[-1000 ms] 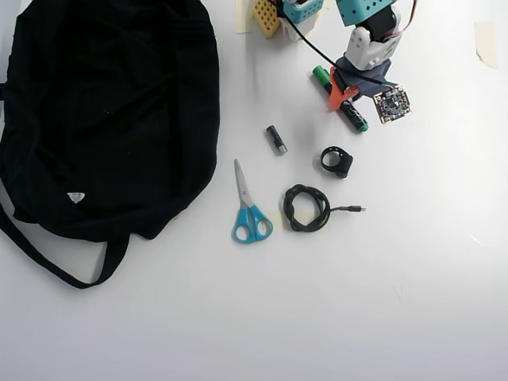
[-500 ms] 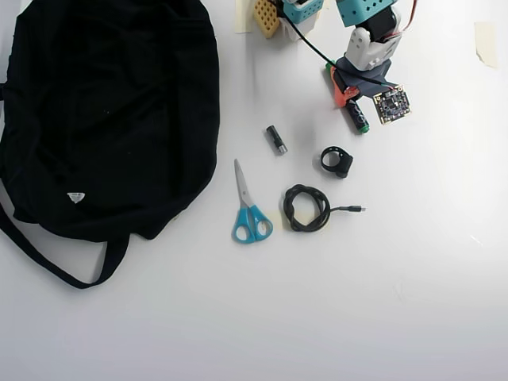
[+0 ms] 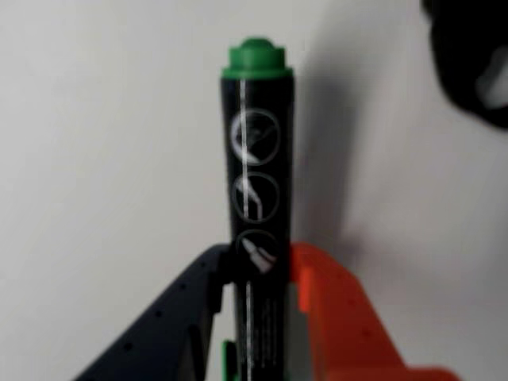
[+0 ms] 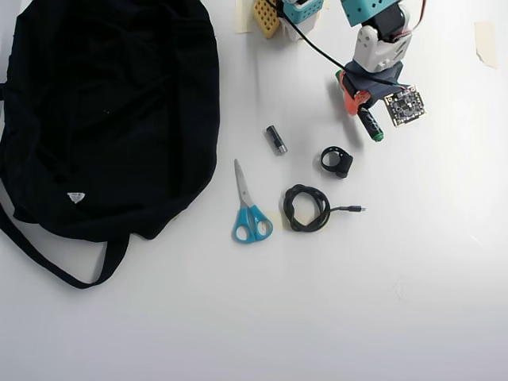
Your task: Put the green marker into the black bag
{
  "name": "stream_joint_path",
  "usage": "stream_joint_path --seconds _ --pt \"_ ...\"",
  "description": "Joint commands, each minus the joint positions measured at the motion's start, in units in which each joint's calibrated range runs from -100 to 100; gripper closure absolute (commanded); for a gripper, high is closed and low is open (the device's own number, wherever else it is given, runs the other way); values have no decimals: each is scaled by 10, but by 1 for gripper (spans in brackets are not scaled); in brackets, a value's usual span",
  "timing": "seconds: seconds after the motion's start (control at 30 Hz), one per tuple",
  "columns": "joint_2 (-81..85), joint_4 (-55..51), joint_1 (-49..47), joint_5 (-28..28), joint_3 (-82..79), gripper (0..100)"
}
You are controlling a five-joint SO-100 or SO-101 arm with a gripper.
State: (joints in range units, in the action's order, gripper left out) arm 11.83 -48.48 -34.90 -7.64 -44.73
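- Green marker [image 3: 258, 198]: black barrel with white round pictograms and a white line down its length. In the wrist view its long axis runs straight up the frame, green end uppermost, pointing away from the camera. In the overhead view [image 4: 370, 125] both its ends show, the middle hidden by the gripper, slanting down and to the right, green tip at the lower right, near the upper right of the desk.
- Gripper [image 3: 258, 274]: pinching the marker barrel, dark blue finger [image 3: 186, 309] on the left and orange finger [image 3: 329, 305] on the right in the wrist view. Seen from overhead [image 4: 359, 101], it sits below the teal and white arm [image 4: 377, 36].
- Desk [image 4: 333, 309]: plain white, evenly lit; strips of pale tape [image 4: 486, 41] at the top right edge. No room beyond the surface can be seen.
- Black bag [image 4: 111, 111]: large, soft, lying flat at the upper left in the overhead view; white tag [image 4: 75, 197] near its lower edge, strap [image 4: 71, 274] looping below. Whether it is open, and any contents, cannot be told.
- Loose items between bag and marker: battery [image 4: 275, 139], blue-handled scissors [image 4: 249, 208], coiled black cable [image 4: 306, 208], small black ring part [image 4: 337, 161].
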Motion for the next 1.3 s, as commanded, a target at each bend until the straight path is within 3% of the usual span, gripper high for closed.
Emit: stream_joint_path --seconds 0.0,0.23,0.47,1.0,1.27 --pt "12 -56 5 4 77 98" --pt "13 -254 15 7 232 98" --pt "24 -374 48 37 327 98" --pt "163 -402 238 130 319 98" --pt "158 -389 351 128 322 98"
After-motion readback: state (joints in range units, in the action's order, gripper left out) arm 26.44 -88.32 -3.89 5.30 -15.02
